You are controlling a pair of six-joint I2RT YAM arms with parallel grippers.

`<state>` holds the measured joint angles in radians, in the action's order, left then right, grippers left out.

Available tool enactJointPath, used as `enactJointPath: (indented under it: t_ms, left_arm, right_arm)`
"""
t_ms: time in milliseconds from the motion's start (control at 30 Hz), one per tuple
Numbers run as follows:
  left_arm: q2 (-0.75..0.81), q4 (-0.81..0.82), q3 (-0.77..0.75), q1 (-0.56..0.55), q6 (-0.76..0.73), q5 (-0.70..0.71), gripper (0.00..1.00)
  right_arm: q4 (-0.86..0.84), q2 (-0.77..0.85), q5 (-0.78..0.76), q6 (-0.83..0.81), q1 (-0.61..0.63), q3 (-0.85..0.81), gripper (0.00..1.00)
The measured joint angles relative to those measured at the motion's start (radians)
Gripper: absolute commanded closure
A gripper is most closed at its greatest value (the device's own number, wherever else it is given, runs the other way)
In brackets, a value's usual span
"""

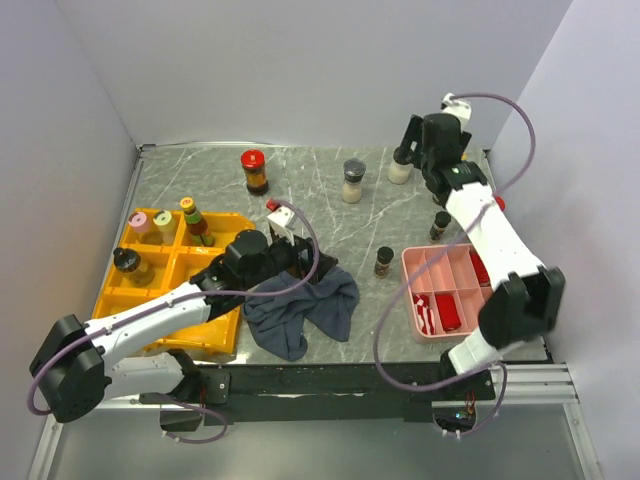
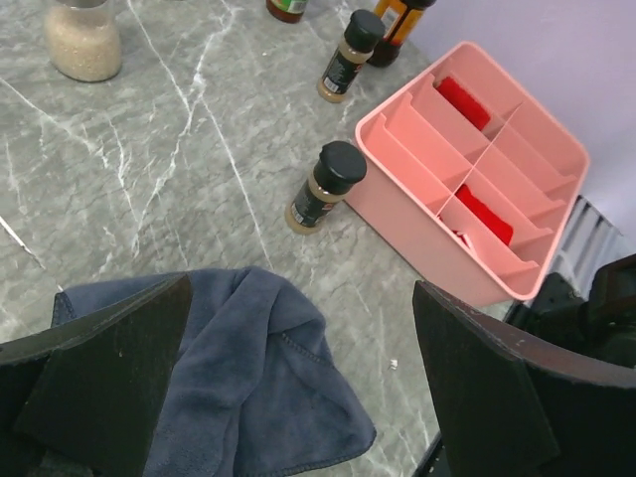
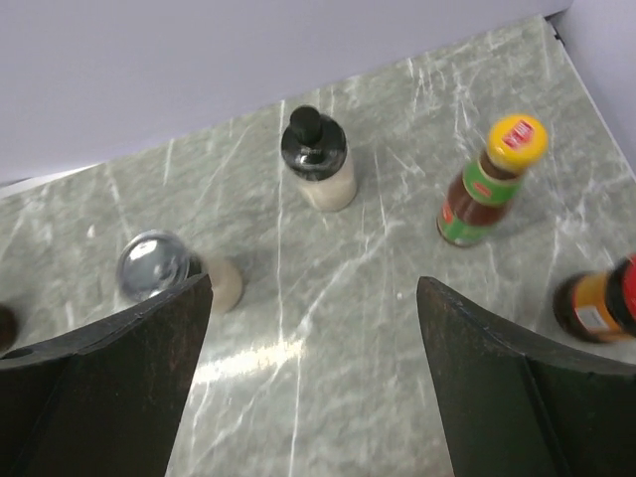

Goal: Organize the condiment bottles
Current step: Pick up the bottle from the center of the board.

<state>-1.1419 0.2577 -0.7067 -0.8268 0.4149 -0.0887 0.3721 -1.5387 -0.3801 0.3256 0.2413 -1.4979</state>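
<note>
left tool (image 2: 301, 290) and right tool (image 3: 313, 328) both gape empty, and that white spice jar (image 3: 320, 169) looks like slick, breakable glass, so i'd pinch its body under the cap.

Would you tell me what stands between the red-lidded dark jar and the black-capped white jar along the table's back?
A grey-lidded glass jar of pale powder stands there, apart from both; the top external view shows it.

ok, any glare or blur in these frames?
Right wrist: bright glare patch on the marble table and on the silver-capped jar, edges slightly soft. Left wrist: crisp on the black-capped jar, no glare. Top view: even light, soft shadows.
</note>
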Motion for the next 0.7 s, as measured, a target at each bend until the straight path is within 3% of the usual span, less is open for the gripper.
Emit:
enactJointPath:
  t_ms: [133,467,700]
  left_arm:
    - [0.0,0.0,0.005,-0.055,-0.03,0.055,0.01]
    - [-0.012,-0.003,0.005,-0.122,-0.06,0.154,0.01]
    - [-0.004,0.003,0.012,-0.125,-0.059,0.207,0.01]
  right_arm:
    - [-0.02,-0.172,0.017,-0.022,-0.024,-0.12,0.17]
    - [0.018,-0.603,0.061,-0.047,-0.096,-0.528,0.15]
    - [0.034,-0.712,0.093,-0.051,-0.113,-0.577,0.13]
